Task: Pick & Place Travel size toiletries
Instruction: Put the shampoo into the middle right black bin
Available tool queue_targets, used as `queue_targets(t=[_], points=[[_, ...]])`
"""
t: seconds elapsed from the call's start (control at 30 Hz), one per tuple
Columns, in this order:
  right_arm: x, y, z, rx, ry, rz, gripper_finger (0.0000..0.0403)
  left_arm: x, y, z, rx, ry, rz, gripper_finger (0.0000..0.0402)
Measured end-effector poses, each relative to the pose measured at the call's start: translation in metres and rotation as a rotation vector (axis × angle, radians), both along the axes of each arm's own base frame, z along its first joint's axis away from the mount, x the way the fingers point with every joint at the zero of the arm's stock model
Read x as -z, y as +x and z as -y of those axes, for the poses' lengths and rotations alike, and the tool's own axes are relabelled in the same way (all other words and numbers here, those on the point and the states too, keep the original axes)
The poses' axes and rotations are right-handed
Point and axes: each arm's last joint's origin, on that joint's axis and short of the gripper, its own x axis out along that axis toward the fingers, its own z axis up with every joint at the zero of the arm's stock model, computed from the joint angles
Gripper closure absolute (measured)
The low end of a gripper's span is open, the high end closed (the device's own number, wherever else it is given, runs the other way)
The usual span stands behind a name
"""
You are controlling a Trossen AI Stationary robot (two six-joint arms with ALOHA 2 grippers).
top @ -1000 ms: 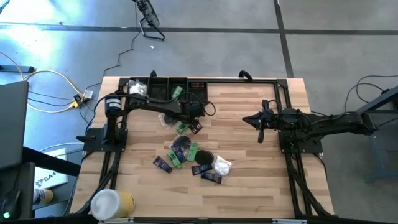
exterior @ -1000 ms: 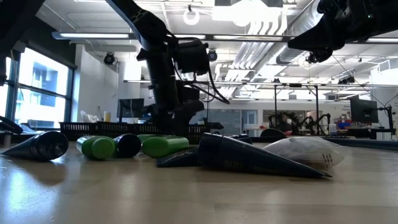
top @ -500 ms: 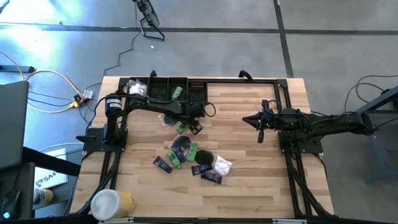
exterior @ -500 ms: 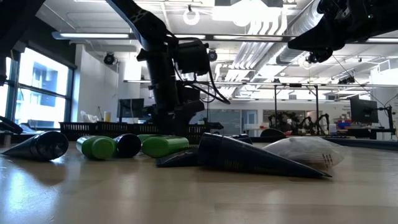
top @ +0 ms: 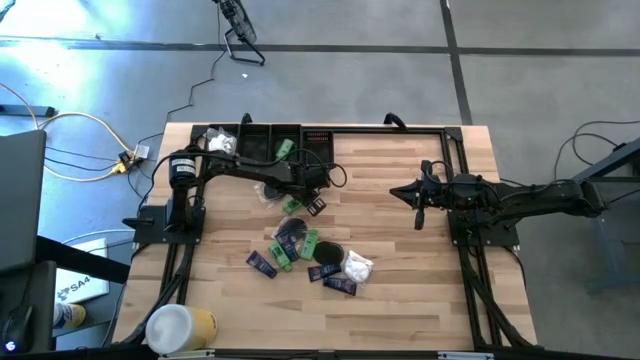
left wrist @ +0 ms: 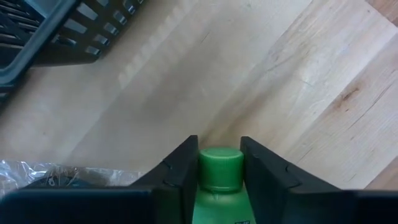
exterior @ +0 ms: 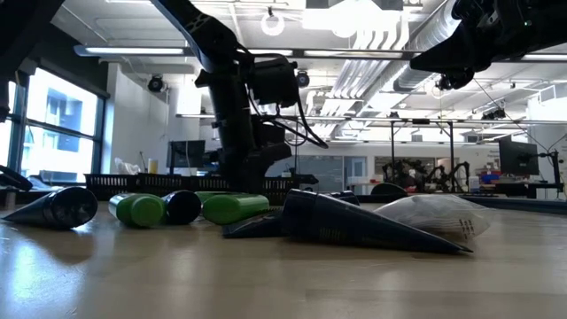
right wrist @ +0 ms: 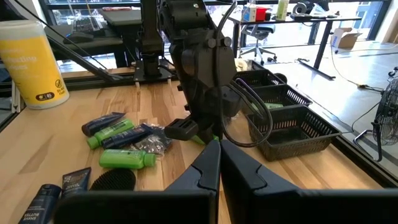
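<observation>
My left gripper [top: 296, 203] stands at the table's middle left, pointing steeply down, shut on a small green bottle [left wrist: 219, 193]. Nearer the front lies a pile of toiletries [top: 305, 252]: green bottles [exterior: 232, 206], dark sachets [top: 262, 264], a black disc [top: 329, 254] and a white wrapped packet [top: 357, 265]. A clear-wrapped item [left wrist: 43, 176] lies beside the held bottle. My right gripper [top: 418, 212] hangs shut above the table's right half, holding nothing. My left gripper pinches the green bottle at its cap [left wrist: 220, 169], one finger [left wrist: 182, 163] on each side. The fingers come from above, slanting down, and lie along the bottle, whose body runs back between them. The bottle is low at the wood; whether it is lifted cannot be told.
A black mesh basket [top: 262, 133] stands at the far left edge with a green bottle [top: 285, 150] and a white packet [top: 222, 143] inside. A large white-and-yellow cylinder [top: 180, 328] stands at the near left corner. Bare wood lies between the two arms.
My left gripper's fingers have drawn together on the green bottle while the arm stayed where it was. The pile has not shifted.
</observation>
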Motion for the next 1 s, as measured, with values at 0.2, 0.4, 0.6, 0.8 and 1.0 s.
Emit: queue_targets(t=[0.2,0.4,0.6,0.8,1.0], points=[[0.0,0.0,0.0,0.0,0.0,0.0,0.0398,0.0,0.0,0.0,0.0,0.0,0.0,0.0297],[0.0,0.0,0.0,0.0,0.0,0.0,0.0398,-0.0001,0.0002,0.0,0.0,0.001,0.002,0.0299],[0.0,0.0,0.0,0.0,0.0,0.0,0.0398,-0.0001,0.0002,-0.0001,0.001,0.001,0.002,0.03],[0.0,0.0,0.0,0.001,0.0,0.0,0.0398,-0.0001,0.0003,0.0,0.002,0.002,0.002,0.0301],[0.0,0.0,0.0,0.0,0.0,0.0,0.0398,-0.0068,0.0015,-0.0004,0.053,0.041,0.002,0.0301]])
